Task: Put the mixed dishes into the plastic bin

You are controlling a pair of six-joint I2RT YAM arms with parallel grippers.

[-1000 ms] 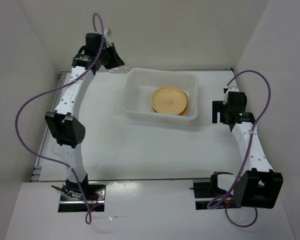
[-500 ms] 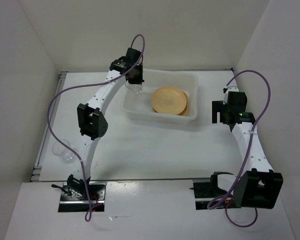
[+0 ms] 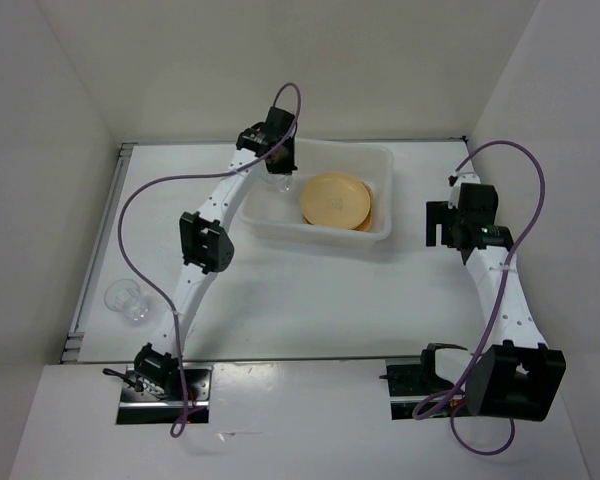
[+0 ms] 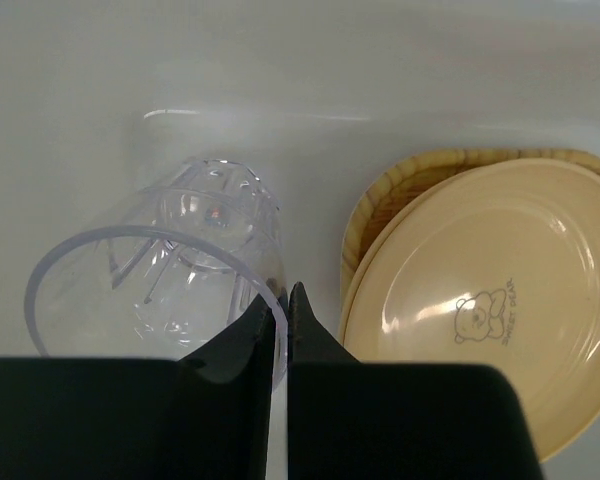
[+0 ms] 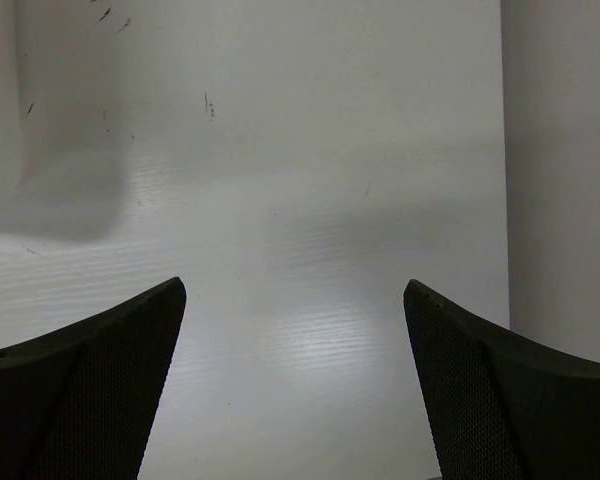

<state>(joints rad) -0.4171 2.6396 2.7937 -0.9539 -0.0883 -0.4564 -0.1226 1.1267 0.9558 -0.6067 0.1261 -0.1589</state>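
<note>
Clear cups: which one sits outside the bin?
The loose cup at the left edge of the table; the held cup is pinched by the left gripper over the bin.

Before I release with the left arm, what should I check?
1. Grip: the left gripper is shut on the rim of the clear cup. Ok.
2. Position: the clear cup hangs inside the walls of the plastic bin. Ok.
3. Landing spot: there is bare bin floor under the cup, beside the stacked plates. Ok.
4. Drop height above the bin floor. Cannot tell.
5. Right gripper: open, empty and off to the bin's right. Ok.
6. All dishes binned: a second cup sits on the table at the left. Not ok.
</note>
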